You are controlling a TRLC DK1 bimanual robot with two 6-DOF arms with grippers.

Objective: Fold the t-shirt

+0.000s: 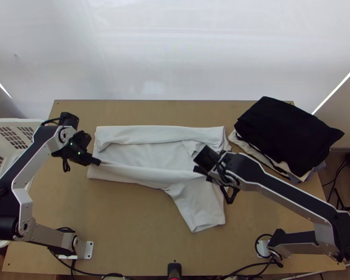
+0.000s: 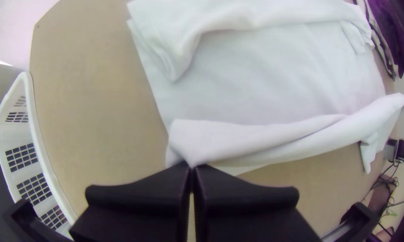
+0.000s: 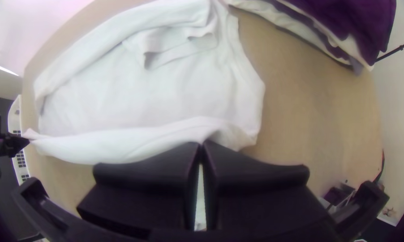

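Where pinched: white cloth t-shirt [image 1: 147, 156], part-hidden
Flat-fingered black left gripper [image 1: 99, 162]: clamping corner
Matching right gripper [image 1: 203, 162]: clamping near fold

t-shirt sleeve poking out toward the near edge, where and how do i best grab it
The sleeve is probably best pinched at its hem, from the near side of the table, since it points that way and its end is uncovered.
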